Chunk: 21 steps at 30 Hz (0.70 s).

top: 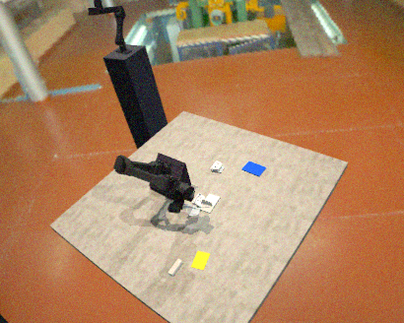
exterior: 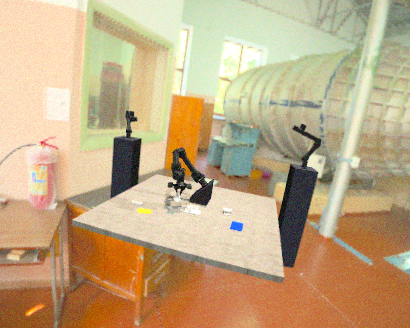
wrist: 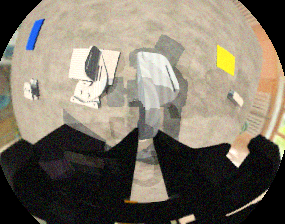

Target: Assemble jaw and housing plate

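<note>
My gripper [wrist: 145, 129] [exterior: 178, 194] is shut on a pale, curved jaw [wrist: 160, 77], which points out ahead of the fingertips, above the table. In the wrist view the held jaw is to the right of the white base plate [wrist: 114, 62] [top: 213, 199] and apart from it. Another white jaw [wrist: 98, 87] lies at the base plate, with a dark curved patch beside it; its seat on the pin is too small to make out. A small white piece with dark marks [wrist: 31, 89] [top: 217, 166], perhaps the housing plate, lies apart. The free pin cannot be made out.
A blue pad [top: 253, 168] [exterior: 236, 226] [wrist: 35, 35] lies beyond the small white piece. A yellow pad [top: 200, 260] [exterior: 144, 211] [wrist: 226, 60] and an off-white block [top: 175, 267] [exterior: 137, 202] [wrist: 236, 98] lie on the other side. Dark pedestals [exterior: 125, 165] [exterior: 298, 215] stand beside the table.
</note>
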Each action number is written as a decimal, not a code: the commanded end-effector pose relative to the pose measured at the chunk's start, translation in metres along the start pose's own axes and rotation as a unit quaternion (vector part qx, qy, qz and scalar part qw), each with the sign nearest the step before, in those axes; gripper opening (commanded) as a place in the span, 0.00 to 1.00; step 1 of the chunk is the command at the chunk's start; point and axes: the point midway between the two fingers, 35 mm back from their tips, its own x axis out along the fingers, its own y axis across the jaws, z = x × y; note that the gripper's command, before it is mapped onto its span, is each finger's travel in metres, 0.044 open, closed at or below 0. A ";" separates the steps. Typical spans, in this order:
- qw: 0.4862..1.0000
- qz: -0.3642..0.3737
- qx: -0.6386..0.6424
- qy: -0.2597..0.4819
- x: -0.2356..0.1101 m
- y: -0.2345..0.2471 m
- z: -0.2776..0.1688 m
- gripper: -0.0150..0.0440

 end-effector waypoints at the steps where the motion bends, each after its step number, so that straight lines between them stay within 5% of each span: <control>1: 0.999 -0.001 -0.038 -0.001 -0.001 -0.006 0.002 0.32; 21: 0.973 -0.002 -0.232 -0.001 -0.001 -0.024 0.005 0.32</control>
